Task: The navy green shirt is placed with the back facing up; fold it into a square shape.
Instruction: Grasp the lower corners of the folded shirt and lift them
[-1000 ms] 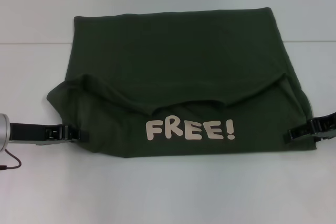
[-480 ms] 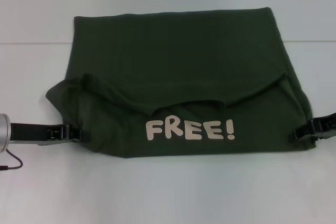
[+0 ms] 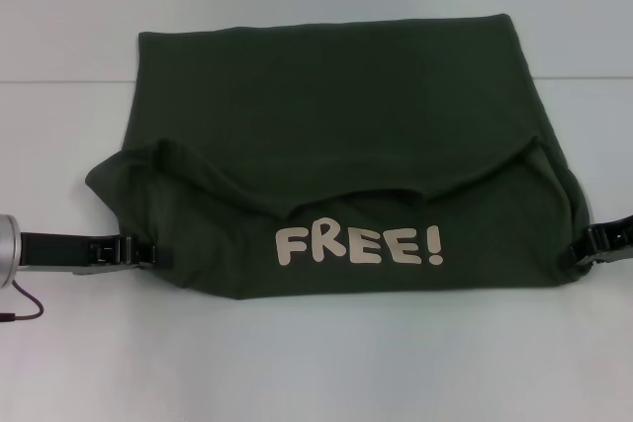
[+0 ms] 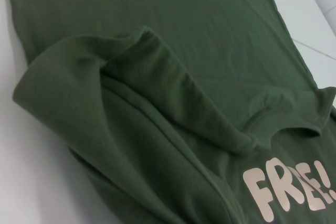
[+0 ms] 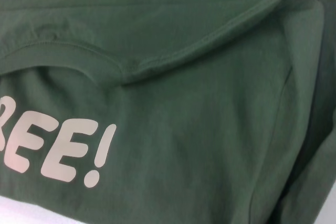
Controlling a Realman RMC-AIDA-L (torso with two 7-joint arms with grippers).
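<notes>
Only the head view shows both pincers, left pincer (image 3: 148, 254) and right pincer (image 3: 577, 249), flanking the navy green shirt (image 3: 336, 116).

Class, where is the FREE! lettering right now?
In the head view, the FREE! lettering sits on the navy green shirt, near its front edge, between both grippers.

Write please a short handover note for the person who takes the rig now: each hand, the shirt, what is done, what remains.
Left hand: low at the left edge of the navy green shirt, touching the cloth.
Right hand: at the shirt's right edge, near the fold.
Shirt: lies flat on the white table. Its near part is folded over, so the "FREE!" lettering faces up.
Done: one fold across.
Left: the shape is wider than deep, so probably fold the sides in to make a square.
</notes>
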